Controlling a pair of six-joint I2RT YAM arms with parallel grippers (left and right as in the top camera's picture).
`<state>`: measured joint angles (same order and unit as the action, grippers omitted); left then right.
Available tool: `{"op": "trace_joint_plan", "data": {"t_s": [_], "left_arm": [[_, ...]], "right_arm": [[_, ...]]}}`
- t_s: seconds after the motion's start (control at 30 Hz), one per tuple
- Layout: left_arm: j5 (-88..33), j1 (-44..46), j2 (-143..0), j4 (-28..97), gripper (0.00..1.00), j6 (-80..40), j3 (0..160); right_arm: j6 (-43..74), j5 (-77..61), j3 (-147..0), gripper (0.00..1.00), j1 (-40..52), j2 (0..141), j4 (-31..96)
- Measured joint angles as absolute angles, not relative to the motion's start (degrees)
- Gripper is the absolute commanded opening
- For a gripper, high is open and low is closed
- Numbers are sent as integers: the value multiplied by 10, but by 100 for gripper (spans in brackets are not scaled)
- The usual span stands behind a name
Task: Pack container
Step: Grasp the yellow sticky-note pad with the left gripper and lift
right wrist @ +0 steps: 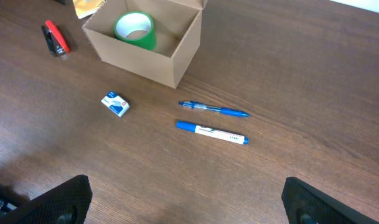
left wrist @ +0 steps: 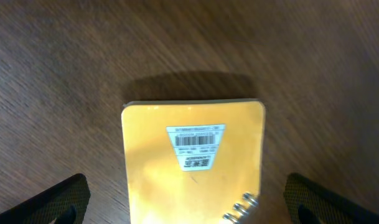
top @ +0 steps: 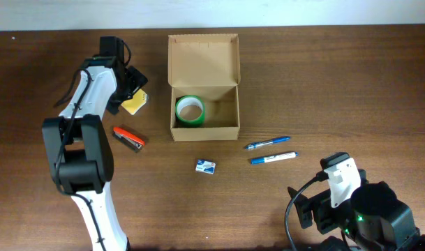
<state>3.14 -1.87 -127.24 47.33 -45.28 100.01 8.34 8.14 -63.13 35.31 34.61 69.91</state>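
Observation:
The tan cardboard container [top: 224, 128] stands open at the table's middle back, its flap lid up, with a green tape roll [top: 190, 110] inside; it also shows in the right wrist view [right wrist: 183, 50]. My left gripper [left wrist: 188, 202] is open, its fingers on either side of a yellow spiral notepad [left wrist: 195, 155] [top: 135, 104] lying on the table left of the container. My right gripper [right wrist: 189, 202] is open and empty over bare table at the front right.
A red stapler [top: 128, 139] lies front left of the container. A small blue-white box [top: 206, 166], a blue pen [top: 268, 143] and a blue-capped marker [top: 273, 157] lie in front of it. They also show in the right wrist view [right wrist: 116, 104].

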Motion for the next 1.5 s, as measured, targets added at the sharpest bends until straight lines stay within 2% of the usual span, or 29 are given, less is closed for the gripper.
{"op": "trace_joint_plan", "data": {"t_s": [0.23, 0.57, 0.83, 0.87, 0.9, 1.1, 1.5], "left_arm": [[19, -16, -1333, 507, 100, -453, 1061], [22, -16, -1337, 535, 99, -441, 1070], [40, -16, -1337, 545, 89, -429, 1071], [41, -16, -1337, 545, 82, -429, 1071], [41, -16, -1337, 545, 80, -430, 1071], [46, -16, -1337, 545, 80, -427, 1071], [48, -16, -1337, 551, 73, -422, 1072]], "right_arm": [[84, 81, -631, 99, 353, 346, 699], [83, 81, -631, 99, 353, 346, 699], [84, 82, -631, 99, 353, 346, 699], [83, 82, -631, 99, 353, 346, 699], [84, 82, -631, 99, 353, 346, 699], [84, 81, -631, 99, 353, 346, 699], [84, 81, -631, 99, 353, 346, 699]]}}
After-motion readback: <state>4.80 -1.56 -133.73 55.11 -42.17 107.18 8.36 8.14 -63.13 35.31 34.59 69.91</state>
